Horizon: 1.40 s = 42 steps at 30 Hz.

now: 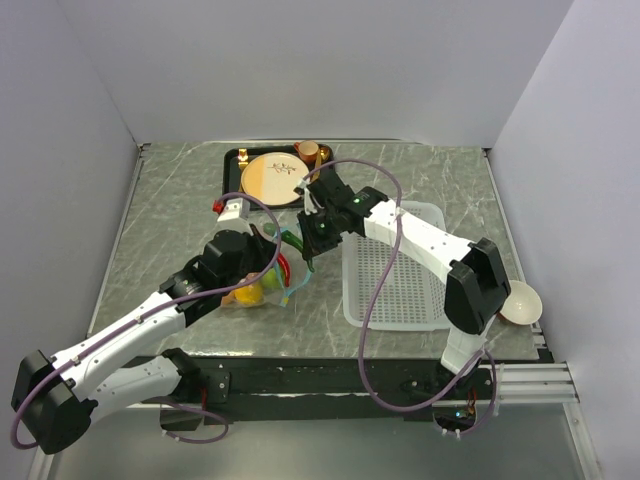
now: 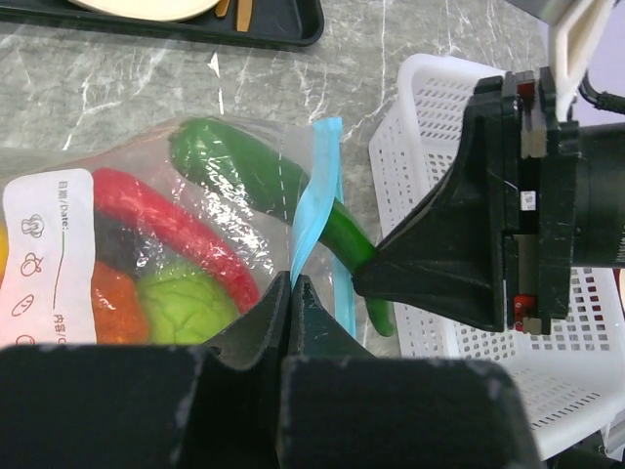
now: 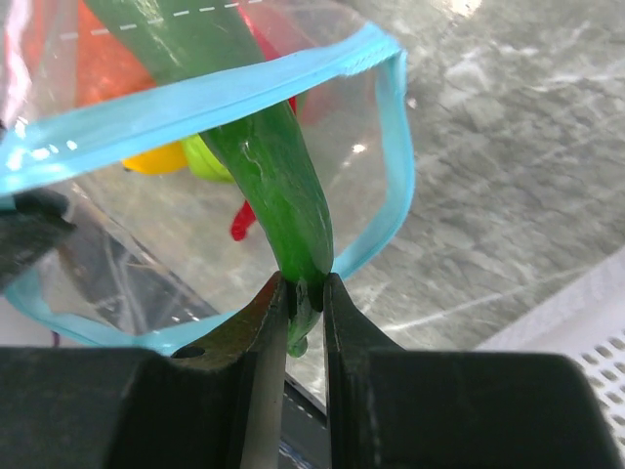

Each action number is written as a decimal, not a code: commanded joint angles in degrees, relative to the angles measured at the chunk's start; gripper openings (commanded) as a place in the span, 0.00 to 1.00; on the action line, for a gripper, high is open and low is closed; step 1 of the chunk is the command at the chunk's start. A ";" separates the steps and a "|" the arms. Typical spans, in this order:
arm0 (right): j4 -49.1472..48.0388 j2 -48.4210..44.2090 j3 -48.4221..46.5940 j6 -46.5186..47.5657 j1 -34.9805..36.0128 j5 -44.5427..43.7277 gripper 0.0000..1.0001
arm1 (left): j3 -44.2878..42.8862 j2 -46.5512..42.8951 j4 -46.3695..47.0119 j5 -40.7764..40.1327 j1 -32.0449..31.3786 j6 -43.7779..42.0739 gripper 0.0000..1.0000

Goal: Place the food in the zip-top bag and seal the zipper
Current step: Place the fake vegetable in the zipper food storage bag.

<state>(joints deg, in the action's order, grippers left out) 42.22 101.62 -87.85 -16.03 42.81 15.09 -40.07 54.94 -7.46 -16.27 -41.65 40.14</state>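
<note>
Clear and floppy, the zip-top bag point(image 2: 117, 161) is held up over the marble table point(image 2: 146, 78) just beside the white basket point(image 2: 430, 117). Our left gripper point(image 2: 295, 288) is pinched tight on its blue zipper point(image 2: 314, 200) at the mouth edge. Our right gripper point(image 3: 305, 291) clamps the tip of the green chili point(image 3: 281, 200) between narrow jaws, and the chili's body slants in through the open mouth. Inside we see a red chili point(image 2: 166, 230), a lime point(image 2: 186, 298) and, blurred, what may be a lemon point(image 3: 156, 156).
</note>
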 commanded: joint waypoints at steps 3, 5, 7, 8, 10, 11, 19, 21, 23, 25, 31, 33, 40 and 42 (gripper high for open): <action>-5.83 0.94 -2.23 -4.01 0.79 4.49 0.09 | 0.17 -0.71 2.37 1.77 0.16 -0.68 0.01; -6.44 0.94 -1.97 -4.62 1.40 5.47 0.10 | 0.17 -0.53 2.28 1.77 0.08 -0.59 0.01; -7.14 0.77 -1.62 -4.97 2.19 6.87 0.11 | 0.17 -0.53 2.37 1.77 0.08 -0.59 0.01; -7.41 0.59 -1.27 -5.06 2.45 7.49 0.11 | 0.09 -0.36 2.37 1.77 0.08 -0.59 0.01; -6.89 0.68 -1.27 -4.98 3.07 7.50 0.13 | 0.08 -0.18 2.45 1.60 0.08 -0.59 0.01; -6.62 0.77 -1.18 -4.97 3.51 7.06 0.13 | 0.00 -0.18 2.54 1.77 0.08 -0.68 0.01; -4.69 1.38 -1.70 -4.97 3.95 4.86 0.13 | -0.09 -0.53 2.19 1.33 0.08 -0.50 0.01; -3.81 1.65 -2.14 -4.71 4.04 3.29 0.13 | -0.09 -0.80 1.93 0.81 0.08 -0.41 0.01; -0.48 2.09 -3.63 -3.22 4.13 1.88 0.13 | -0.18 -1.23 1.40 -0.24 0.08 -0.24 0.01; 2.15 1.91 -3.90 -2.25 4.04 -2.25 0.13 | -0.18 -1.76 0.88 -1.13 0.08 0.03 0.01; 3.49 -0.63 -1.27 -0.58 4.21 -1.48 0.13 | 0.00 -2.29 0.87 -2.80 0.08 0.82 0.01; 3.22 -1.25 -0.04 -0.40 4.21 -0.33 0.13 | -0.09 -2.03 1.14 -2.36 0.08 0.90 0.01; 2.96 -0.03 -1.17 0.38 4.48 0.64 0.13 | -0.53 -0.71 1.84 0.09 0.16 0.12 0.01; 3.05 0.33 -2.76 0.74 4.39 0.46 0.13 | -0.62 -0.45 2.10 0.63 0.08 -0.24 0.01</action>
<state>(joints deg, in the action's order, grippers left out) 45.10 103.24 -87.64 -16.80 46.74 14.98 -40.07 54.02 -7.90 -17.54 -41.60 40.25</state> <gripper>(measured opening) 0.217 0.021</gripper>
